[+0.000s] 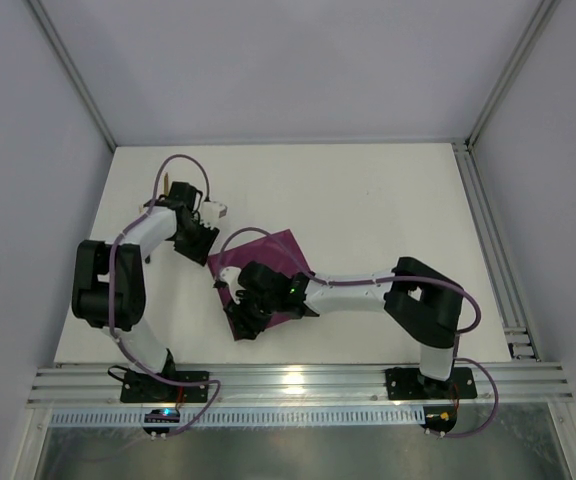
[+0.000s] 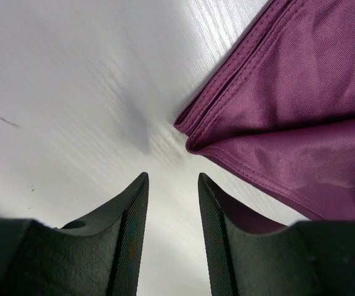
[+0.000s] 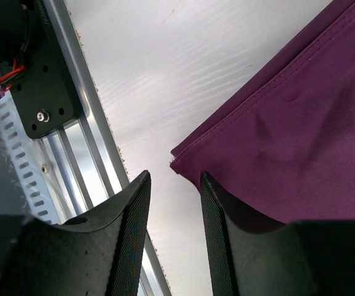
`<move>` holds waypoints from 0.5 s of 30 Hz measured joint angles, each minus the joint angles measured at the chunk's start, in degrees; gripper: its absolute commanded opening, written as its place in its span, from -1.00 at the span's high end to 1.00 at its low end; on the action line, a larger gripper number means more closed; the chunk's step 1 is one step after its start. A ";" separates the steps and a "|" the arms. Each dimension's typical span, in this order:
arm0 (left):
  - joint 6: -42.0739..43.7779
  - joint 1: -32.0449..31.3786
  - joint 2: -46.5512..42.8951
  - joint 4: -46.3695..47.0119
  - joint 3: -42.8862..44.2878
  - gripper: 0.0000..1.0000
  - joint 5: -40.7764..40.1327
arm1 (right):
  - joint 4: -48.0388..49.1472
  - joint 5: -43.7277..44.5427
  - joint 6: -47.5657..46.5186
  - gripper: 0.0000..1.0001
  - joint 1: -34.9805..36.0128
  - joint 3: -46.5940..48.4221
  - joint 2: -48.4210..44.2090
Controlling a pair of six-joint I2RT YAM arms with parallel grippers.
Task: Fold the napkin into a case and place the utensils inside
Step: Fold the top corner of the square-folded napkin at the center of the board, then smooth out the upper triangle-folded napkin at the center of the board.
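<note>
Dark ribbed fingers (image 2: 131,234) of the left gripper (image 2: 172,180) fill the bottom of the left wrist view, standing apart with only bare white table (image 2: 73,92) showing in the gap, so this hand is open and holds nothing. Just ahead of its tips and a little to their right lies a corner of the napkin (image 2: 288,117), magenta-purple, with several hemmed layers stacked at that corner; the cloth spreads away to the right and its near edge runs out of sight behind the right-hand finger, where contact cannot be judged. The right gripper (image 3: 174,176) is likewise parted and empty in its own wrist view. A second napkin corner sits just beyond the gap between its fingertips, with the cloth widening to the right and passing behind one finger. To the left of that hand runs the aluminium rail (image 3: 97,160) at the table's near edge. From above, the folded napkin lies flat near the middle of the table, turned like a diamond. The left gripper sits at its left corner, while the right gripper hangs over its near-left side and hides part of it.
</note>
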 measured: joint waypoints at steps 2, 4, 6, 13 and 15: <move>0.07 0.07 -1.27 -0.50 0.00 0.16 -0.22 | 0.20 0.00 -0.07 0.33 0.07 -0.68 -1.33; 0.22 0.13 -2.67 -1.07 0.00 0.14 -0.26 | 0.61 0.09 0.00 0.53 0.09 -1.49 -3.34; 0.24 0.22 -3.80 -1.46 0.00 0.14 -0.28 | 1.05 0.15 0.20 0.65 0.09 -1.68 -4.96; -0.02 0.55 -4.66 -2.08 0.02 0.13 0.44 | 2.84 2.10 2.51 0.89 0.09 -1.20 -3.21; -0.24 0.55 -4.28 -2.19 0.24 0.12 0.96 | 2.91 2.25 3.48 0.93 0.09 -0.66 -0.96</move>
